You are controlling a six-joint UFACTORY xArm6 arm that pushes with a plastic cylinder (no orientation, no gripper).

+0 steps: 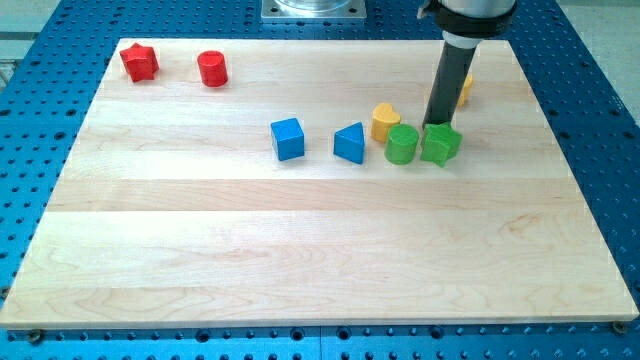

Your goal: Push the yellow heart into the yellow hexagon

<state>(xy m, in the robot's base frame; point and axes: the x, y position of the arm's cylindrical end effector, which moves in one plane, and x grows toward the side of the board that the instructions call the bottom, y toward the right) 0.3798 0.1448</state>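
The yellow heart [385, 120] sits right of the board's middle, touching the green cylinder [402, 144] just below it. The yellow hexagon [466, 88] is up and to the right, mostly hidden behind my dark rod, with only its right edge showing. My tip [436, 125] rests at the top edge of the green star-like block [441, 143], to the right of the yellow heart with a gap between them, and below and left of the hexagon.
A blue triangle [350, 142] and a blue cube [287, 138] lie left of the heart. A red star [139, 62] and a red cylinder [212, 68] sit at the top left. The wooden board [300, 250] lies on a blue perforated table.
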